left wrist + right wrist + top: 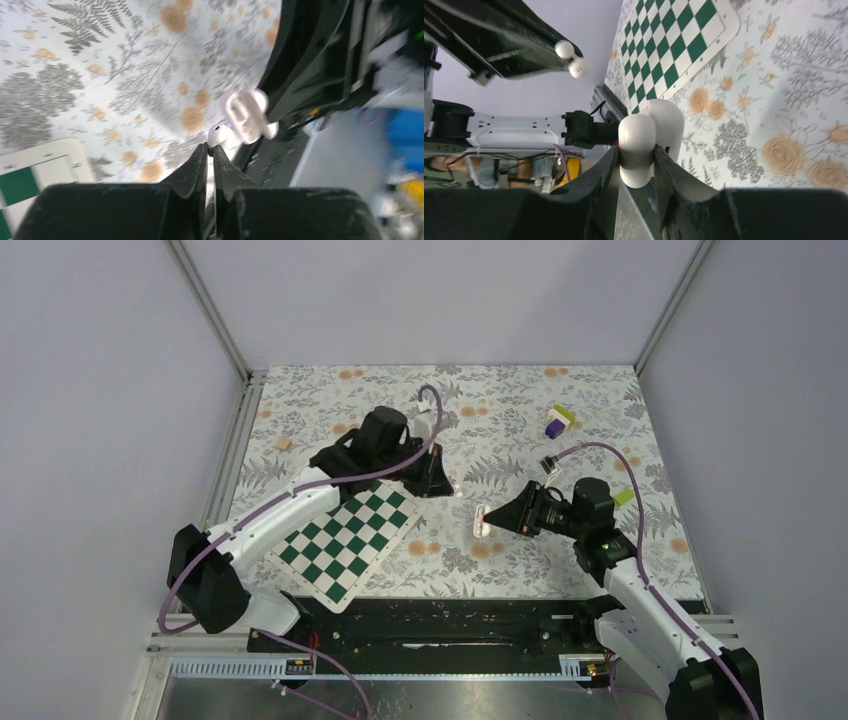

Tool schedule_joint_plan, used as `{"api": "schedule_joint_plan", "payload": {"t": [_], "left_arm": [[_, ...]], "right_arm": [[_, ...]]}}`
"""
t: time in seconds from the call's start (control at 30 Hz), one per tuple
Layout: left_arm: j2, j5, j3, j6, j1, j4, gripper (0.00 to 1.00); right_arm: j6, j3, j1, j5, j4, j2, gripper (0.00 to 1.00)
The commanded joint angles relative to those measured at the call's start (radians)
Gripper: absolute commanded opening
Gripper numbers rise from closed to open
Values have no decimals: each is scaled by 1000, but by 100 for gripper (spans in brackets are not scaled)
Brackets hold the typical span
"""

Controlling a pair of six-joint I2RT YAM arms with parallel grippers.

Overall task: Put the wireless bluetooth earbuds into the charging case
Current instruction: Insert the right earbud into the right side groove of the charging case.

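While right pincer [636, 149] clamps charging case [665, 122], left pincer [209, 148] pinches earbud [220, 135], just beside case.

Black-and-white arms [285, 510] carry purple cables [598, 445].

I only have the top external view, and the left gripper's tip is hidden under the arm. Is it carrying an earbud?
Observer: Yes. The left wrist view shows the left gripper pinching a white earbud at its fingertips.
Operator: And the white thing at the right arm's tip?
Observer: That's the charging case, clamped by the right gripper, with its lid open.
Operator: Is the earbud seated yet?
Observer: No. In the right wrist view it hangs apart from the case.
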Motion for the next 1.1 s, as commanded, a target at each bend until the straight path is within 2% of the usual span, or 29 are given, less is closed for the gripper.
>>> {"api": "schedule_joint_plan", "payload": {"t": [0.0,0.1,0.17,0.37,0.47,0.57,0.77,1.07], "left_arm": [[-60,-208,21,391,-92,-111,0],[-113,-325,-25,513,-146,-24,0],[-146,-345,-53,587,-158,41,0],[-251,-305,-159,851,-159,244,0],[-265,-250,-190,958,-159,315,0],[-242,-221,-169,1017,-160,319,0],[-253,-157,-176,1197,-155,378,0],[-275,-84,-144,1429,-165,271,0]], "right_arm": [[-4,121,7,-119,-246,24,0],[-4,181,8,-161,-301,57,0],[-5,222,8,-173,-328,77,0],[1,296,7,-207,-359,161,0],[60,307,7,-268,-281,201,0],[134,324,7,-299,-191,230,0],[86,445,7,-331,-398,331,0],[160,534,2,-415,-326,447,0]]}}
